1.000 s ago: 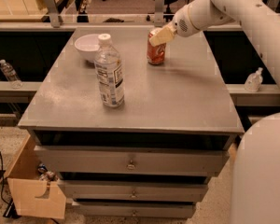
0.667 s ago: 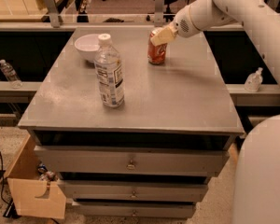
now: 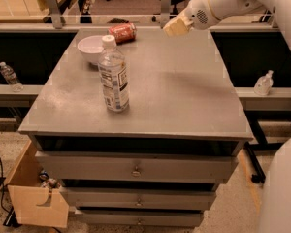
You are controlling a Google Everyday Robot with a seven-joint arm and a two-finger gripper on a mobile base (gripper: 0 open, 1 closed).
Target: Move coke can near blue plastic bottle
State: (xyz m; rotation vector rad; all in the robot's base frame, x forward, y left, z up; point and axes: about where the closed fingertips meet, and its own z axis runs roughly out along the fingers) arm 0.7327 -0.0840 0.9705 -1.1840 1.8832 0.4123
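The can [image 3: 122, 32] has gone over. A second ago it stood upright right under the gripper [image 3: 177, 27]; now it lies on its side at the far edge of the bench [image 3: 184, 96], straight beyond the bottle [image 3: 113, 76] and past the bowl [image 3: 91, 46] that sits just behind the bottle. It looks to me like it was knocked or slipped free rather than set down. It has ended up closer to the bottle's line, but still well apart from it, so I'd say the task isn't done, and a can lying flat will be harder to pick up.

The gripper hangs beyond the bottle and off to the right as I look, level with the can and clear of it. Whether the jaws are spread or pressed together I cannot tell.
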